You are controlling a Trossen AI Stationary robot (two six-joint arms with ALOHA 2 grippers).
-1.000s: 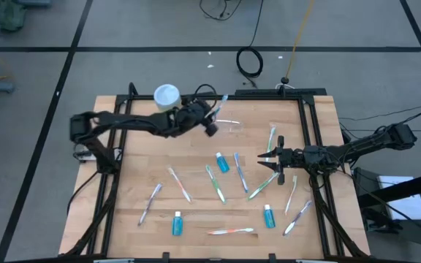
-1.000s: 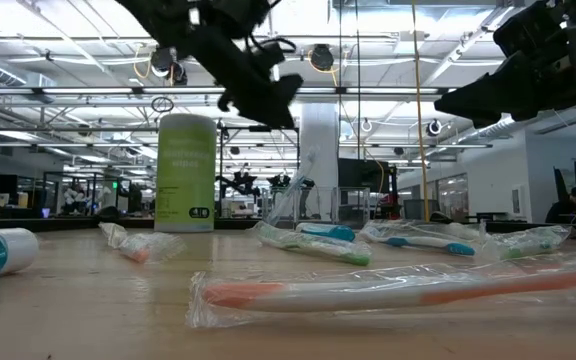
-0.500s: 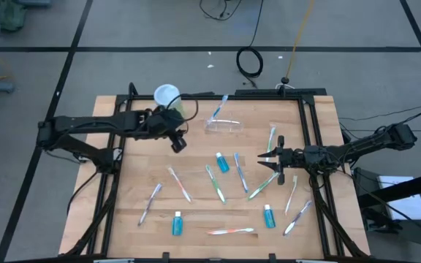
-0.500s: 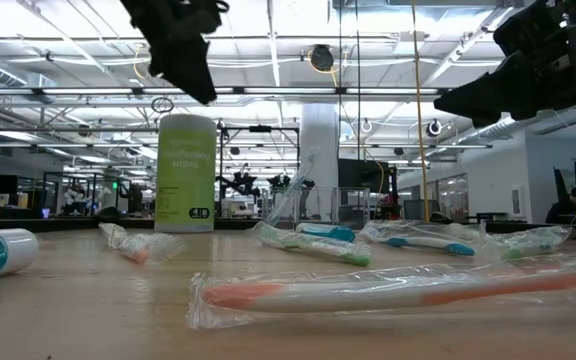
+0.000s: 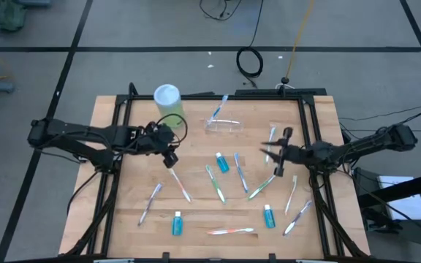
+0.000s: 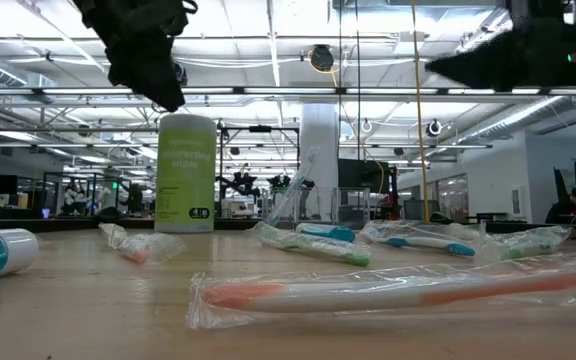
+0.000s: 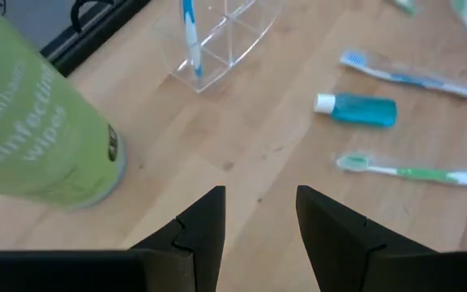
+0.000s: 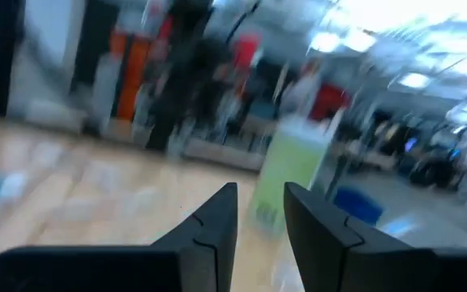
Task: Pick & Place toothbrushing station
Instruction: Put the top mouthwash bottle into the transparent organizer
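Over the table's left half the left gripper (image 5: 169, 155) hangs empty, fingers (image 7: 205, 223) a little apart with bare wood showing between them. At its 12 o'clock stands the green wipes can (image 5: 168, 100), white lid up; in the left wrist view only the can's lower wall shows, its top cut off. Out at 2 o'clock sits the clear holder (image 5: 224, 126) with one blue brush (image 5: 218, 107) leaning out of it. Toward 3 o'clock lies a blue tube (image 5: 221, 163), with a blue brush (image 5: 215, 183) just past it.

Across at the right side, the right gripper (image 5: 282, 155) hovers above the scattered brushes, fingers (image 8: 216, 223) parted, nothing between them; its wrist view is smeared, only a green blur of the can readable. In the low view an orange brush (image 6: 388, 288) in crinkled wrap fills the foreground, and both grippers are dark shapes clipped by the upper edge. Two more tubes (image 5: 177, 223) (image 5: 269, 216) lie near the front edge.
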